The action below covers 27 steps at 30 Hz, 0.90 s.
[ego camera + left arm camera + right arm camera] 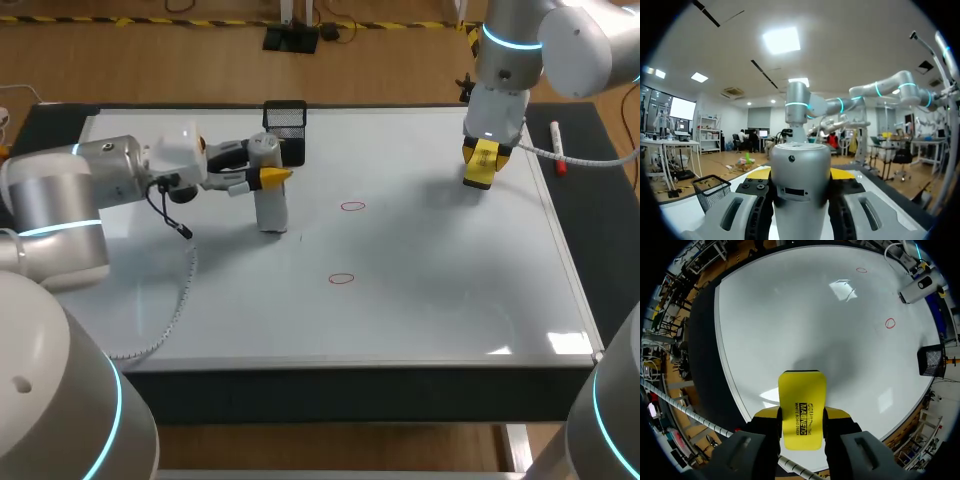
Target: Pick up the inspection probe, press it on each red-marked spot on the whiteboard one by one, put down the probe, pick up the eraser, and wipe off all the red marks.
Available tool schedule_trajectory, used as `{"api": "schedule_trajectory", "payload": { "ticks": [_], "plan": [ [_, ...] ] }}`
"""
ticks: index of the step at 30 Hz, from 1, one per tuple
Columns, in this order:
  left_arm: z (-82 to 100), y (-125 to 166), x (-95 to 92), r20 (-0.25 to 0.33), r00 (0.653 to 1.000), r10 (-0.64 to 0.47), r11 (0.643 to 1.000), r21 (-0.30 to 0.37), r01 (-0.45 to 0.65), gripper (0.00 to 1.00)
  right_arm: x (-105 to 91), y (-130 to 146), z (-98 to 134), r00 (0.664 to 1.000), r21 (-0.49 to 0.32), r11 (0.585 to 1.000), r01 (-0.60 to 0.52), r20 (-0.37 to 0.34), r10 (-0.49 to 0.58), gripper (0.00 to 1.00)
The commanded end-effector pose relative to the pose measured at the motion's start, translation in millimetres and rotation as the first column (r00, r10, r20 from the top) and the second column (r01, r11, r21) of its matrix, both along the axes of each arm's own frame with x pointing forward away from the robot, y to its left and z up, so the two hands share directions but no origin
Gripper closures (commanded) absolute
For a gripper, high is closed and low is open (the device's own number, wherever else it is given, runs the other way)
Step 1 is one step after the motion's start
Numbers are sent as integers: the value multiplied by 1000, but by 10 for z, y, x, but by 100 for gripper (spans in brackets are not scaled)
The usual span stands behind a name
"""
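Observation:
The grey inspection probe (pixel 271 208) stands upright on the whiteboard (pixel 450 290), and my left gripper (pixel 270 178) is shut on its upper part. In the left wrist view the probe (pixel 800 190) fills the gap between both fingers. Two red oval marks (pixel 352 207) (pixel 341 279) lie to the right of the probe, apart from it. My right gripper (pixel 483 155) hangs over the far right of the board, shut on the yellow eraser (pixel 479 176). Beyond that held eraser (pixel 801 400), the right wrist view takes in both marks (pixel 890 323) (pixel 861 270) and the probe (pixel 917 287).
A black mesh basket (pixel 285 120) stands at the board's far edge, just behind the probe. A red-capped marker (pixel 556 150) lies on the dark mat to the right of the board. A grey cable (pixel 180 290) trails from my left arm across the board's left part.

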State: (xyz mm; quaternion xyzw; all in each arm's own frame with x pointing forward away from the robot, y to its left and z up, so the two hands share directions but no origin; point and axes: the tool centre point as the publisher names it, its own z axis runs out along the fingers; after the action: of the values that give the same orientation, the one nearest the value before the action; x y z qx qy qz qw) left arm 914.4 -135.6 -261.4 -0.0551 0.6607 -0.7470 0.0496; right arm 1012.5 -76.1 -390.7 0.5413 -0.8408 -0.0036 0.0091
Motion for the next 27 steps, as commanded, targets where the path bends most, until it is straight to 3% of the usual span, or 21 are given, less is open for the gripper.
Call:
{"api": "schedule_trajectory", "payload": {
  "ticks": [1,15,27],
  "plan": [
    [-24,-28,-19,-6,1000,6,1000,0,-6,100,-5,-10,16,1000,-2,1000,-2,1,2,100],
    [-80,-7,-41,28,1000,2,1000,16,-2,100,-5,-10,16,1000,-2,1000,-2,1,2,100],
    [-139,-16,-55,14,1000,-12,998,58,12,100,-5,-10,16,1000,-2,1000,-2,1,2,100]
  ]
}}
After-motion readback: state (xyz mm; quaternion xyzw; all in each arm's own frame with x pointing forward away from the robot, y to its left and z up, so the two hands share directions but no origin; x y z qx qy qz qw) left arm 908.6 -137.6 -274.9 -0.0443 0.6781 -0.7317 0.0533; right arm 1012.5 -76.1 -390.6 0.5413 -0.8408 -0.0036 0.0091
